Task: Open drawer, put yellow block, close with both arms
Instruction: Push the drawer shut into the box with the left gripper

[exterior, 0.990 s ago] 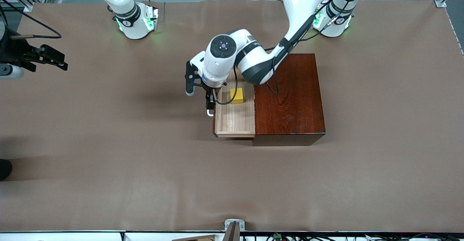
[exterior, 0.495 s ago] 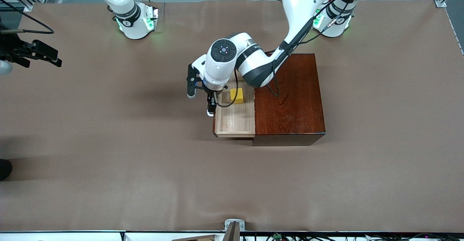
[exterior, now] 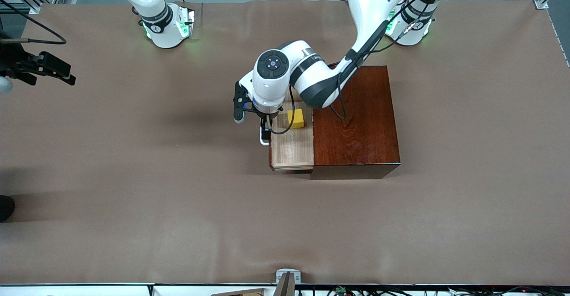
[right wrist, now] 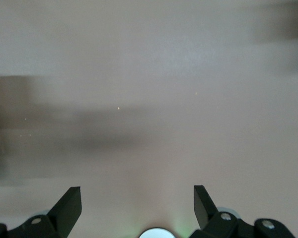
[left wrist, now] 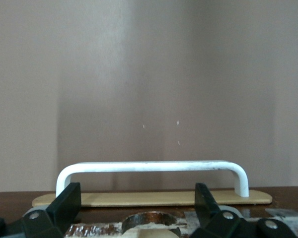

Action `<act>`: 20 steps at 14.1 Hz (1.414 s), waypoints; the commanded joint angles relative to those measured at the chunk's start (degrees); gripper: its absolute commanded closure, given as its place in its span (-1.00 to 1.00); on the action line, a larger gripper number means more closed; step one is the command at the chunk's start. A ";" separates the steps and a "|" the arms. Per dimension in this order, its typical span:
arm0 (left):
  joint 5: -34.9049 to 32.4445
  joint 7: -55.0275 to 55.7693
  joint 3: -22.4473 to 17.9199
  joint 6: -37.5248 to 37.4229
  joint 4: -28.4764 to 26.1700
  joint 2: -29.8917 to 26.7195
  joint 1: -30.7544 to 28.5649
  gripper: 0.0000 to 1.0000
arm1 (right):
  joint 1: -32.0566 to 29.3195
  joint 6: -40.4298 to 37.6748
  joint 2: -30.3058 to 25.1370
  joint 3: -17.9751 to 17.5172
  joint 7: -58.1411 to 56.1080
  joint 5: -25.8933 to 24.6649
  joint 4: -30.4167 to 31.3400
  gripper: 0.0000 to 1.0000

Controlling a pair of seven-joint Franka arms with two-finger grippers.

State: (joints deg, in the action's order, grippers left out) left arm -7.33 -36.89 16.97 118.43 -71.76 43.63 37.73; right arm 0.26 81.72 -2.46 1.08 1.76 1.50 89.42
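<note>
The yellow block sits inside the drawer, in the part of the tray farther from the front camera, close to the dark reddish-brown wooden box. The drawer is partly pulled out of the box toward the right arm's end of the surface. Its white handle runs along the drawer's front edge.

The left gripper is at that front edge, just over the handle. In the left wrist view the jaws stand apart, one finger near each end of the bar, and the handle lies in front of them, not clamped. The block is beside this gripper, inside the tray, not between the jaws.

The right gripper hangs over the surface at the right arm's end, well apart from the drawer and the block. Its jaws are spread wide in the right wrist view, with only bare surface in front of them.
</note>
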 commanded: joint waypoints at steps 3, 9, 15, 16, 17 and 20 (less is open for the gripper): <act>-5.50 -0.11 -2.38 -13.13 -1.18 -1.70 -0.55 -1.00 | -0.61 -0.87 -0.36 -0.73 1.40 0.87 0.40 -1.00; -11.20 -0.46 -4.23 -23.59 -1.18 -4.60 -0.90 -1.00 | -0.61 -0.78 -0.36 -0.73 1.14 0.79 0.31 -1.00; -11.48 -0.02 -4.23 -26.51 -1.10 -4.60 -0.81 -1.00 | -1.05 -0.60 -0.36 -0.55 0.87 0.70 0.14 -1.00; -11.48 0.33 -4.23 -25.63 -1.01 -4.34 -0.73 -1.00 | -1.05 -0.69 -0.44 -0.46 0.87 0.61 0.22 -1.00; -11.39 0.33 -4.23 -22.92 -1.01 -4.34 -0.81 -1.00 | -1.14 -0.60 -0.36 -0.46 0.87 0.52 0.22 -1.00; -10.78 4.00 -3.88 -16.15 -1.01 -4.69 -2.04 -1.00 | -0.88 -0.08 -0.45 -0.46 0.87 0.52 0.14 -1.00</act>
State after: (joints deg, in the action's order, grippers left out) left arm -16.82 -35.43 13.00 99.37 -71.08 41.07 36.92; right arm 0.25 81.41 -2.43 1.23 2.07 1.55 89.64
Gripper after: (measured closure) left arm 0.000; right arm 0.000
